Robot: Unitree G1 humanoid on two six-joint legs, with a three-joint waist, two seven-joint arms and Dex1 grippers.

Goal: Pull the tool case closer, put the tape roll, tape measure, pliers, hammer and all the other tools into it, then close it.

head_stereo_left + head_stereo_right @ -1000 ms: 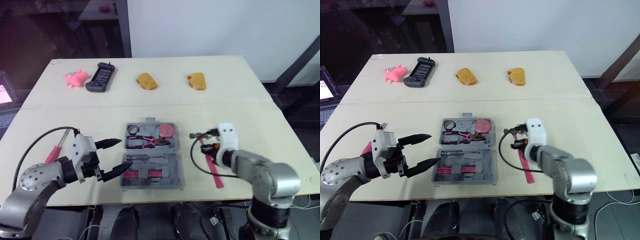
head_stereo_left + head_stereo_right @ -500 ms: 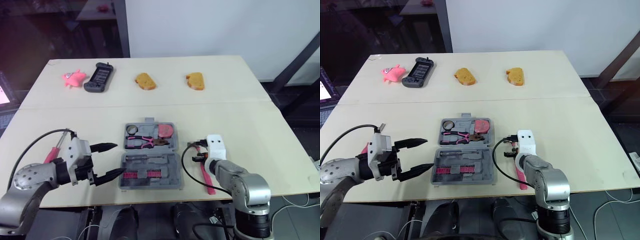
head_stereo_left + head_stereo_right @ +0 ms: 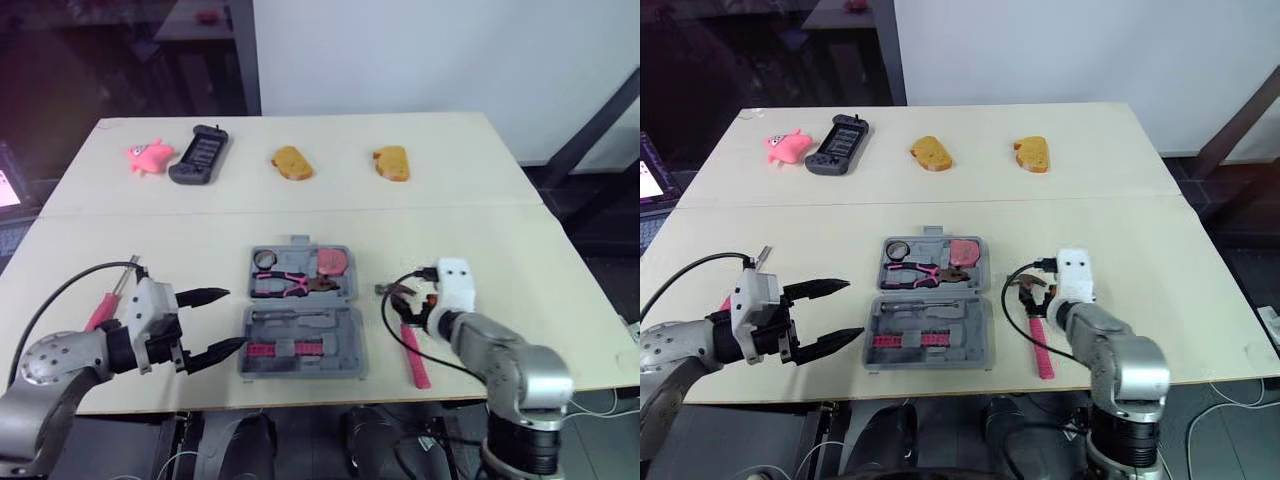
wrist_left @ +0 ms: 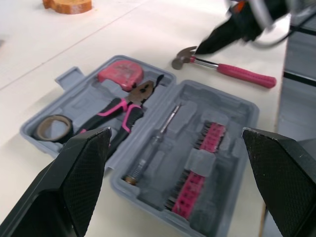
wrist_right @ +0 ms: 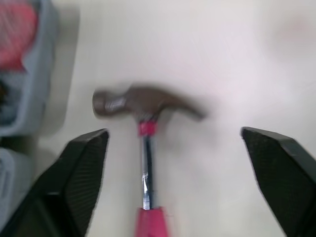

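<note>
— Grey plastic tool case (image 3: pixel 345 325) lies open at the near middle of the pale wooden table (image 3: pixel 480 230). What does the robot have in hand?

— By the look of it, nothing, not even the steel-headed hammer with the pink handle (image 3: pixel 412 348). It lies flat on the table just right of the case, with its head at the far end and its handle running toward the near edge.

— How should the robot take it?

— The right gripper (image 5: pixel 174 131) hangs over the head end. Its two black fingers stand wide apart, one on each side of the hammer head. They hold nothing, and no contact with the hammer can be made out. A grip on the shaft just below the head would probably serve better than one on the broad, uneven head. The fingers should come down square across the handle before they close, or the hammer may swivel.

— And the other arm?

— The left gripper (image 3: pixel 236 318) sits just left of the case, its jaws spread wide and empty, clear of the rim. It could steady the case while the hammer goes in.

— What about the smaller things?

— Black-and-pink pliers (image 4: pixel 123 106), a red tape measure (image 4: pixel 121 71) and a dark tape roll (image 4: pixel 52 127) sit in the far half of the case. A slim pink-handled tool (image 3: pixel 102 310) lies farther left, beside that arm. Its kind is hard to tell.
</note>
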